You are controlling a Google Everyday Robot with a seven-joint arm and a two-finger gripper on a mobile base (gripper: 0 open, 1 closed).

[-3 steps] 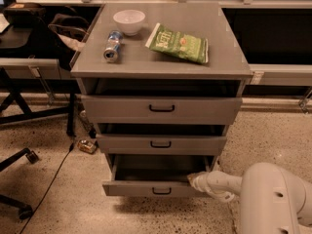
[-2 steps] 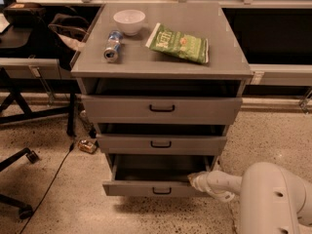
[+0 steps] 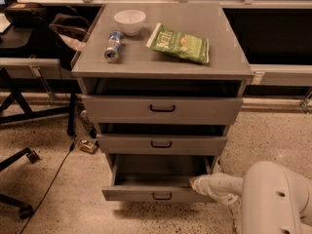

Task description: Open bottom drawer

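The grey cabinet (image 3: 161, 62) has three drawers. The bottom drawer (image 3: 131, 194), the lowest and shortest, with a small black bar handle (image 3: 162, 196), is pulled out and its inside shows. My gripper (image 3: 195, 183) is at the right end of that drawer's front, at its top edge, on the end of the white arm (image 3: 273, 199) coming in from the lower right. The middle drawer (image 3: 161, 144) and top drawer (image 3: 162, 108) stick out only a little.
On the cabinet top lie a white bowl (image 3: 129, 21), a can on its side (image 3: 113, 46) and a green chip bag (image 3: 179, 43). A small can (image 3: 87, 146) lies on the floor at the left. Chair legs (image 3: 19, 179) and a cable (image 3: 53, 179) are at the left.
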